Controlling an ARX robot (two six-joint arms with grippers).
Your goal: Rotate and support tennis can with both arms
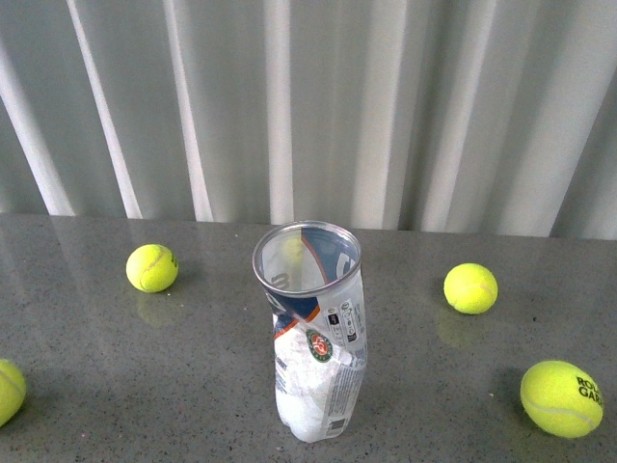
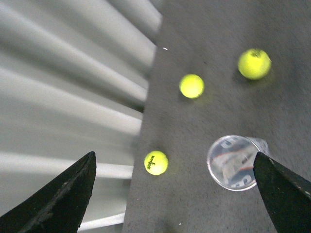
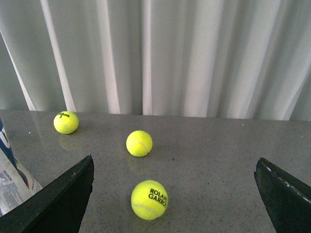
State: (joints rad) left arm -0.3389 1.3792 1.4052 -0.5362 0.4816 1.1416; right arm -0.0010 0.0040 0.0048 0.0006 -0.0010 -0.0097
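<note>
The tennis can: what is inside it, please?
The tennis can stands upright and open. Through its mouth only the label's inner side shows, no ball. From above, the left wrist view also shows none, though blurred. The label hides the lowest part.

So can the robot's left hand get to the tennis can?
Probably yes. The left hand is open and hovers above the upright tennis can, with nothing between them; the nearest ball lies off to one side.

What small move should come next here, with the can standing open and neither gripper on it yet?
Probably bring the left gripper in toward the tennis can first. The can stands upright and untouched on the grey table, open end up. Both grippers are open and empty; the left wrist view has the can's rim between the fingertips, while the right gripper sees it only at the edge.
</note>
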